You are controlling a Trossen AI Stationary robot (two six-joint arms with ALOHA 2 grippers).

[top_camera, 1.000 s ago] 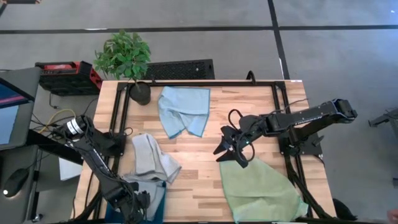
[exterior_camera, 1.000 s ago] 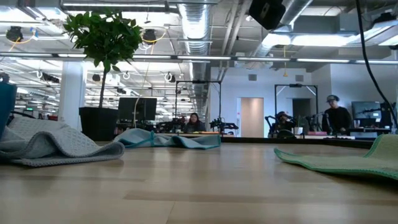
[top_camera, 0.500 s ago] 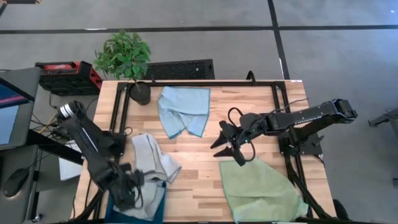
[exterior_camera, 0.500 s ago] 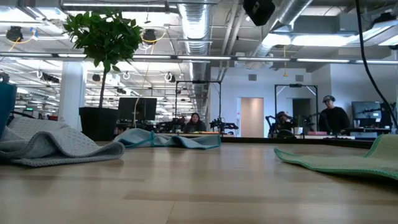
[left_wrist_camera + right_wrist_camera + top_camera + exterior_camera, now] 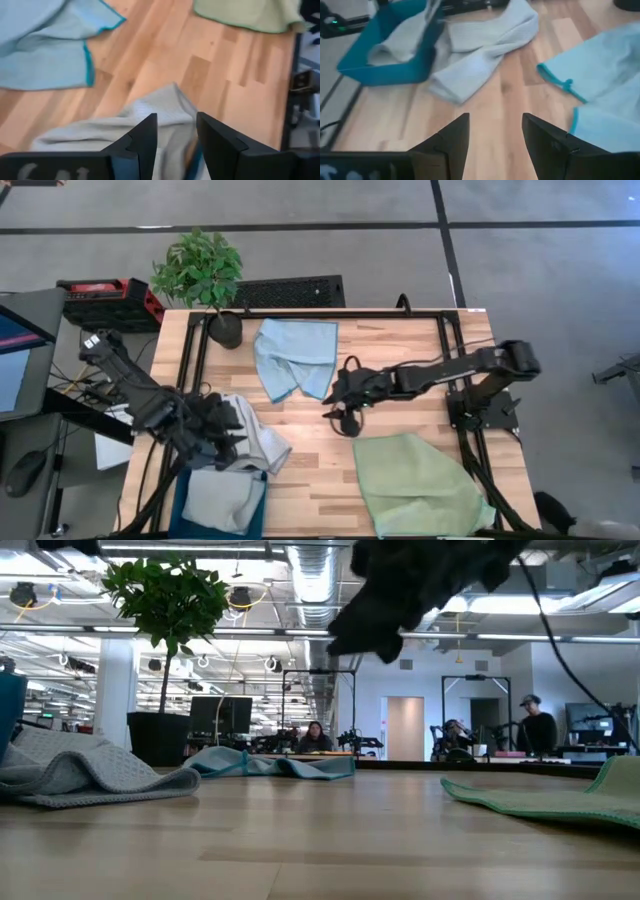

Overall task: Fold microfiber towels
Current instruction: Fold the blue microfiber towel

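Left gripper (image 5: 222, 430) hangs over the grey towel (image 5: 248, 436) near the table's (image 5: 400, 360) left edge; in its wrist view the fingers (image 5: 145, 137) stand a little apart with nothing between them, towel (image 5: 150, 112) just below.

That grey towel lies rumpled, its near end draped over the rim of a teal bin (image 5: 185, 505) at the near-left corner. A 2nd grey towel (image 5: 225, 500) lies inside the bin. In the right wrist view the bin (image 5: 395, 60) and draped towel (image 5: 485, 35) both show.

Potted plant (image 5: 200, 275) stands at the far-left corner. In the low view the plant (image 5: 170, 600) rises behind the grey heap (image 5: 80, 775).

Blue towel (image 5: 295, 358) lies partly folded over itself at the far edge, a bit left of centre, w/ darker teal trim (image 5: 565, 82) along its hem.

Right gripper (image 5: 338, 405) is above bare wood at mid-table, just beside the blue towel's near-right corner. Fingers (image 5: 452, 140) are open moderately, holding nothing. In the low view it is a dark blurred shape (image 5: 400, 590) hanging from above.

Green towel (image 5: 420, 485) lies spread flat at the near-right corner, well apart from both grippers; the low view shows its edge (image 5: 540, 800) on the right.

No readable labels or writing on any towel, the bin or the arms. People sit at desks in the room behind (image 5: 530, 725).
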